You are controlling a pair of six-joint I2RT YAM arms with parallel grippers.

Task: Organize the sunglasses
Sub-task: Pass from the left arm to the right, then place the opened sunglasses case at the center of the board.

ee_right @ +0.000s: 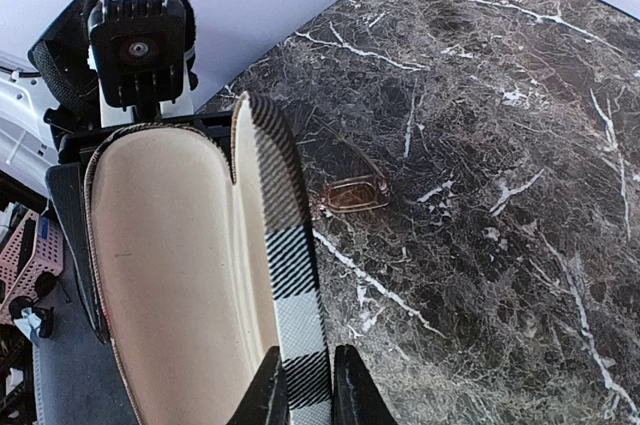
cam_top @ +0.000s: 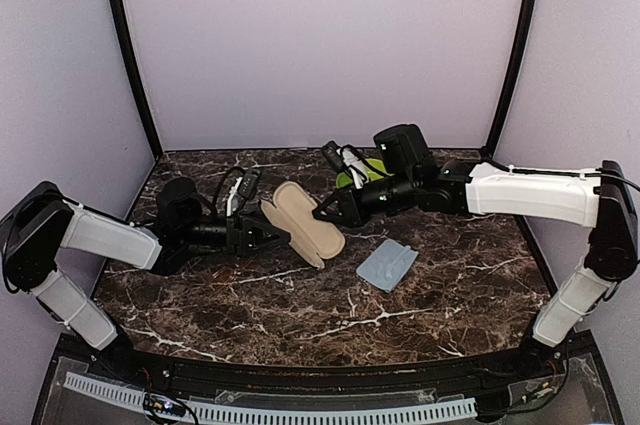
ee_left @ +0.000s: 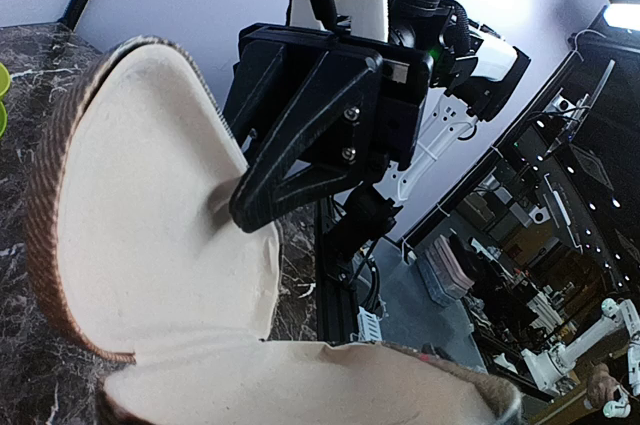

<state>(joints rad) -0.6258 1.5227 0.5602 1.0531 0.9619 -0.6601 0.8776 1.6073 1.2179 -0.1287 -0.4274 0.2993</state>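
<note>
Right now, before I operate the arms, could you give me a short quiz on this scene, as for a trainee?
1. True or false: the thin-framed sunglasses lie inside the open plaid case with beige lining.
2. The right gripper pinches: A) the sunglasses, B) the case's plaid rim, C) nothing.
3. Which flat thing lies on the dark marble table beside the case, on the right arm's side?
Key: 1 false, they lie on the table; 2 B; 3 the grey-blue cloth.
</note>
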